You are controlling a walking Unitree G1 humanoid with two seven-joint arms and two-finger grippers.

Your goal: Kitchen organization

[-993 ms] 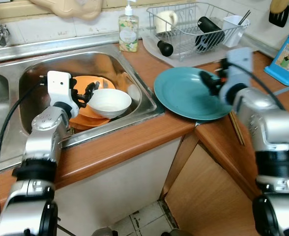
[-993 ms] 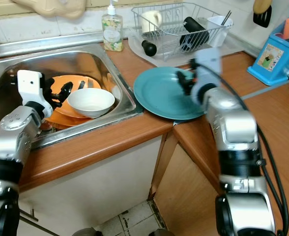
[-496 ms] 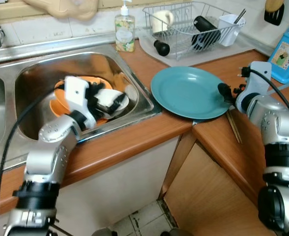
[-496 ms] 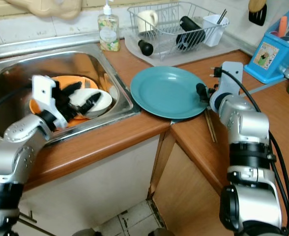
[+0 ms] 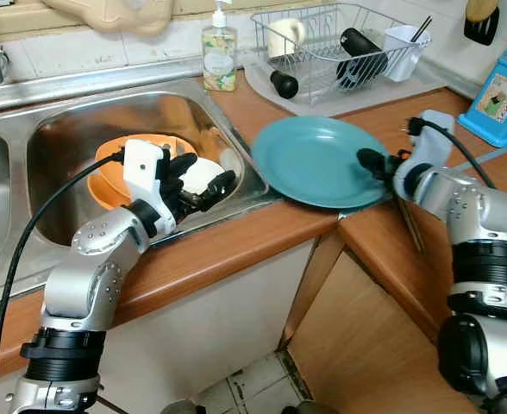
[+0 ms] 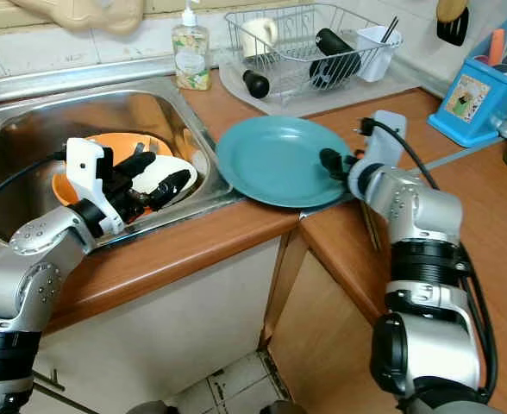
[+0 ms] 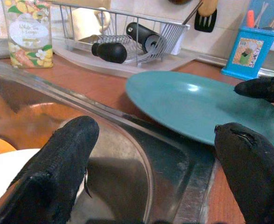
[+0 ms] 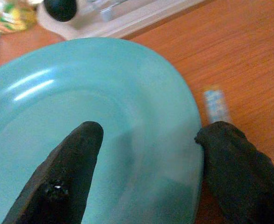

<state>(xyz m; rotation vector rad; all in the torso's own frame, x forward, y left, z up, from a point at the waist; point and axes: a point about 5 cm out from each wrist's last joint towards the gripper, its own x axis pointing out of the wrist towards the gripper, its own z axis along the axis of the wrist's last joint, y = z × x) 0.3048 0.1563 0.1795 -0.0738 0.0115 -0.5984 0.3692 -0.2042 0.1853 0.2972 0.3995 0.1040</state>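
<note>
A round, glossy teal plate [image 5: 318,160] lies on the wooden counter [image 5: 236,246], its edge overlapping the steel sink [image 5: 72,129]. The right gripper [image 5: 376,162] straddles its rim, fingers spread. The left gripper [image 5: 203,179], fingers wide, reaches over a white bowl [image 5: 200,174] stacked on orange dishes [image 5: 111,172] in the basin

Both arms are chunky silver metal segments with black ring joints between them, kinda like stacked cans. Each wrist has a white boxy housing, and a thin black cable loops off it and runs back along the arm. The left gripper [image 5: 203,181] and right gripper [image 5: 376,161] each have two long black fingers [image 7: 62,158], rounded at the tips, with a ribbed, rubbery-looking texture up close.
</note>
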